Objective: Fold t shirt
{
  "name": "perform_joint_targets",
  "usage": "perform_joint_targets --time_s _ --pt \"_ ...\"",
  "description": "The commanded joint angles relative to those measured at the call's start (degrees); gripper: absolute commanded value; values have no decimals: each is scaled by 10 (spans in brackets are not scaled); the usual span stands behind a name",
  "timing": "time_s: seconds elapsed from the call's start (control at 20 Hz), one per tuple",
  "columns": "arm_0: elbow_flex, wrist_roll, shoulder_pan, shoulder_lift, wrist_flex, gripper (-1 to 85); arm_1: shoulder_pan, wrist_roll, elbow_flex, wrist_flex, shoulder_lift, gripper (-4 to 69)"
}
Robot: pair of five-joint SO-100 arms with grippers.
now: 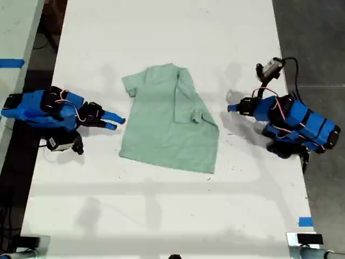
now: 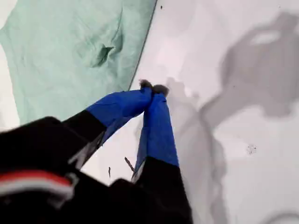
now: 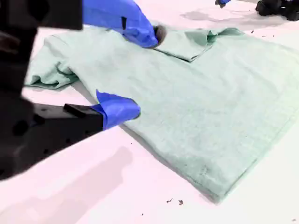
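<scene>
The t shirt (image 1: 167, 127) (image 2: 70, 56) (image 3: 201, 107) lies flat near the middle of the white table (image 1: 161, 216), one side and its sleeve folded over the body, the hem toward six o'clock in the exterior view. At its nine o'clock, just beside the cloth edge, my second gripper (image 1: 114, 121) (image 3: 140, 70) has its fingers (image 3: 119, 109) spread apart, holding nothing. At three o'clock, apart from the shirt, my first gripper (image 1: 233, 108) (image 2: 153, 88) hangs over bare table with fingers pressed together, tips touching, empty.
</scene>
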Motion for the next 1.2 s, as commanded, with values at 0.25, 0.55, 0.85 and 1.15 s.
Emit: perform_joint_targets --time_s 0.25,0.55,0.85,1.15 --pt "4 48 -132 6 -3 -1 6 39 12 38 9 -6" --pt "4 48 -132 6 -3 -1 5 39 12 38 9 -6" --pt "-47 49 -166 -29 -24 -2 9 38 12 37 9 -6" --pt "-425 346 -389 -592 -105 151 7 38 12 37 9 -6"
